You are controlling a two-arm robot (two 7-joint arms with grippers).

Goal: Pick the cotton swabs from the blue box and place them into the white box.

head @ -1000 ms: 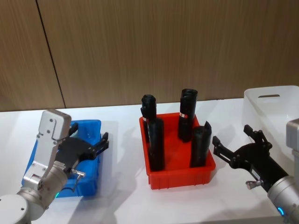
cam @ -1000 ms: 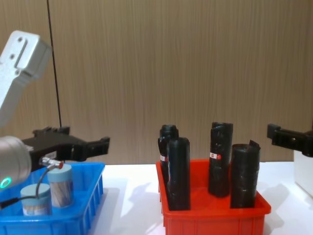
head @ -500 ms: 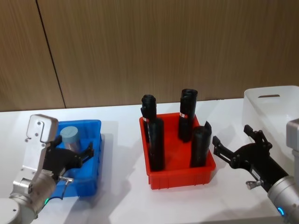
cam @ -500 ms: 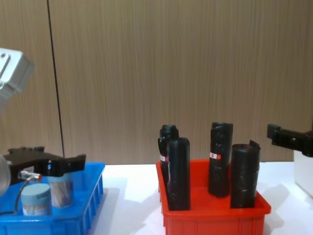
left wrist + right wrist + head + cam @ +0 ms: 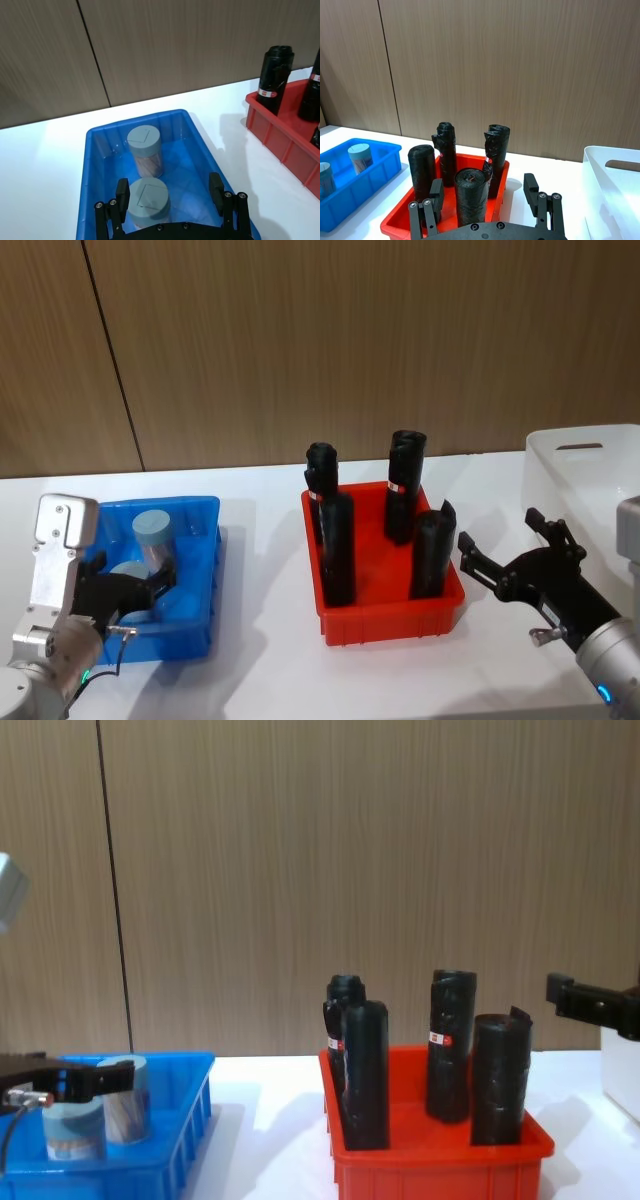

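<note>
Lower now, inside the blue box (image 5: 200, 530), my left tool (image 5: 169, 192) brackets the near cotton swabs tub (image 5: 148, 197), jaws apart; likely light and slick, so pinch mid-wall; right tool (image 5: 497, 528) idles, jaws spread.

Two cotton swab tubs upright in blue box (image 5: 140, 118): clear plastic cylinders, flat grey-blue lids, thin sticks visible through walls. Far tub (image 5: 145, 150) near box middle; near tub (image 5: 148, 197) just beside it, toward robot; contact between them cannot be told. Blue box: bright blue, shallow, rectangular, at robot's left. White box (image 5: 610, 465): plain translucent white, smooth sides, rounded rim, handle slot in far wall, at robot's far right, well apart from blue box
</note>
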